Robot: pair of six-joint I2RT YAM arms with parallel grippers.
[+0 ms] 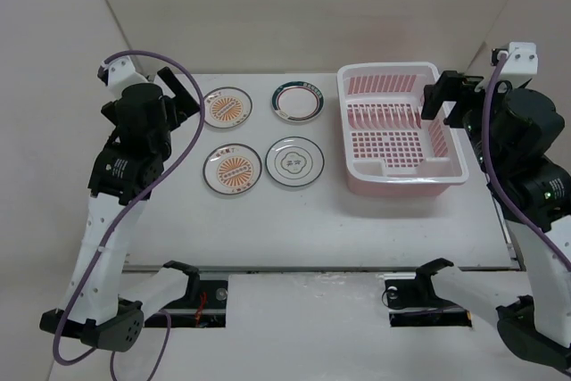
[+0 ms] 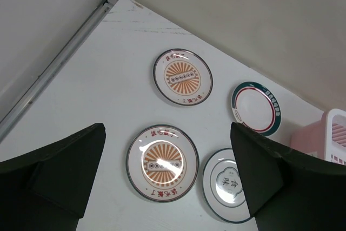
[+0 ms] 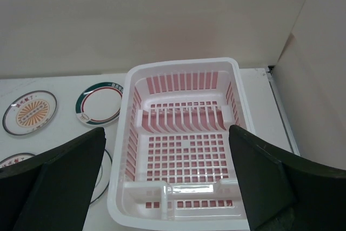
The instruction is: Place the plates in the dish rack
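Four plates lie flat on the table left of the dish rack (image 1: 389,69): a far sunburst plate (image 1: 227,107), a green-banded plate (image 1: 297,101), a near sunburst plate (image 1: 232,168) and a thin-ringed plate (image 1: 294,161). The pink-and-white rack holds nothing. My left gripper (image 1: 183,95) is open and empty, held high left of the plates; its wrist view looks down on the near sunburst plate (image 2: 162,163) between its fingers. My right gripper (image 1: 451,104) is open and empty above the rack's right side, with the rack (image 3: 181,66) between its fingers.
The white table (image 1: 357,229) ends at walls behind and on both sides. The rack stands at the back right, close to the right wall. The arm bases and black clamps (image 1: 192,278) sit along the near edge.
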